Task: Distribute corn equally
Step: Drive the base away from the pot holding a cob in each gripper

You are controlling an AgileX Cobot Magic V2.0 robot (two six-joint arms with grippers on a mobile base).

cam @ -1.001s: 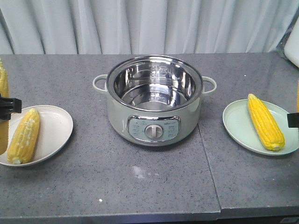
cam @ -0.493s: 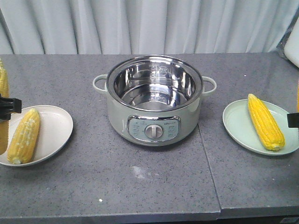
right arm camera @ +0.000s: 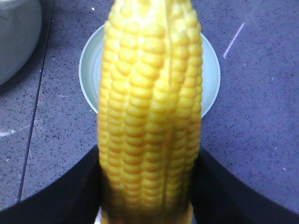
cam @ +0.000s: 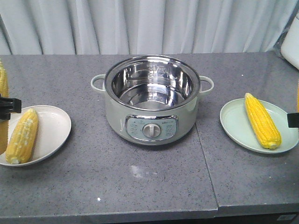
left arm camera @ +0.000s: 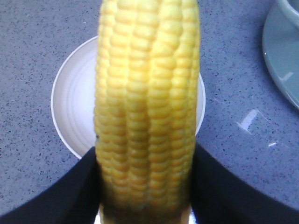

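A pale yellow corn cob (cam: 21,136) lies on the white plate (cam: 53,128) at the left. A brighter corn cob (cam: 262,120) lies on the pale green plate (cam: 233,123) at the right. My left gripper (left arm camera: 145,158) is shut on a third corn cob (left arm camera: 147,93), held above the white plate (left arm camera: 72,102) and covering its middle. My right gripper (right arm camera: 149,158) is shut on another corn cob (right arm camera: 152,93) above the green plate (right arm camera: 91,65). In the front view only the edges of the left gripper (cam: 4,106) and the right gripper (cam: 294,119) show.
A pale green electric pot (cam: 152,100) with a bare steel bowl and two side handles stands mid-table between the plates. A seam (cam: 205,158) runs through the grey speckled tabletop right of the pot. Grey curtains hang behind.
The whole scene has slid slightly to the left in the front view. Both grippers still hold their cobs at the frame's edges.
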